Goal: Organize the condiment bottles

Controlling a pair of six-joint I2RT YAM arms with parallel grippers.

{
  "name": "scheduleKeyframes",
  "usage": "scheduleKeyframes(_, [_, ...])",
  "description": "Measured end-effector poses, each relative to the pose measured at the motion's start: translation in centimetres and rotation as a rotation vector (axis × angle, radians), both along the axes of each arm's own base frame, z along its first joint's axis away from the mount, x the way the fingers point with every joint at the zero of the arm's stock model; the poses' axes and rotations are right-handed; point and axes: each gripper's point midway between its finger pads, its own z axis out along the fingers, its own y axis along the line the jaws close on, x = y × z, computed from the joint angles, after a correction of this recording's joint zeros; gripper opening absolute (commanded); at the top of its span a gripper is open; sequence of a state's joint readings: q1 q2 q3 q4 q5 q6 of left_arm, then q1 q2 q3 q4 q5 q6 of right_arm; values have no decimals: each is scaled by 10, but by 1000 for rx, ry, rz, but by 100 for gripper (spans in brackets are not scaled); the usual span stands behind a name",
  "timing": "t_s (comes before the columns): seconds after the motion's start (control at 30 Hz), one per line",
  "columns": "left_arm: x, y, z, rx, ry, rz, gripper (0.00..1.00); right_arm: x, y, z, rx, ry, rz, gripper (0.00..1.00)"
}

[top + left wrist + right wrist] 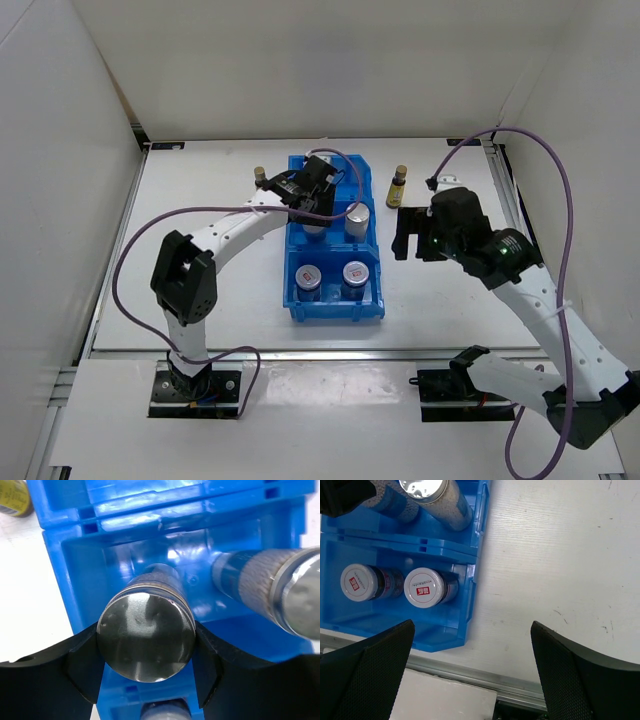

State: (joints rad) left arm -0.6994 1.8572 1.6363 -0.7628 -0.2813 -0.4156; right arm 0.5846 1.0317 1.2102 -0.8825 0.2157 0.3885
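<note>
1. Condiment bottles number six in view: four are in the blue bin [335,312] and two stand outside it on the white table [200,300].
2. Two short jars [308,277] with red-marked white lids stand side by side in the bin's near compartment.
3. The middle compartment holds two white cylinders with silver tops, the left cylinder [145,625] and the right cylinder [357,218], just beside each other.
4. The left pincer [146,647] reaches over the far end of the bin and is clamped on the left cylinder, with one black jaw pressing each side just below the shiny top.
5. The base of the left cylinder is hidden, so I cannot tell whether it rests on the bin floor.
6. The right cylinder stands free, with nothing gripping it.
7. The left amber bottle [259,176], with a yellow label, stands on the table near the bin's far left corner.
8. The right amber bottle [397,187] stands on the table just beside the bin's far right corner.
9. The right pincer [403,233] hangs over bare table to the right of the bin, near the right amber bottle, its jaws spread wide apart with nothing between them.
</note>
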Motion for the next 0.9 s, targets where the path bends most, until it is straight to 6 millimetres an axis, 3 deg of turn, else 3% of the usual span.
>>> scheduleKeyframes(0.1, [4,4,-8,29,1,12,41,-3,-4,3,0,-8,-5,100])
scheduleKeyframes(0.13, [4,4,-9,34,1,12,47,-4,-4,3,0,-9,-6,100])
scheduleKeyframes(0.17, [6,4,-9,38,-2,14,62,-5,-5,3,-3,-8,-7,100])
scheduleKeyframes(0.4, [16,1,-5,44,-31,15,100,-6,-8,-1,-23,8,-15,100])
scheduleKeyframes(0.53, [22,-4,19,24,-65,11,100,7,-7,-2,-54,40,-31,100])
scheduleKeyframes(0.67, [29,-2,76,-2,-160,1,100,47,-7,12,-72,47,-78,100])
scheduleKeyframes(0.73, [22,14,112,-12,-227,9,100,77,-10,21,-68,51,-112,95])
scheduleKeyframes(0.8, [6,43,147,-27,-301,38,100,110,-12,26,-59,38,-137,91])
scheduleKeyframes(0.9, [-18,118,173,-43,-378,159,100,147,-17,17,-61,40,-164,91])
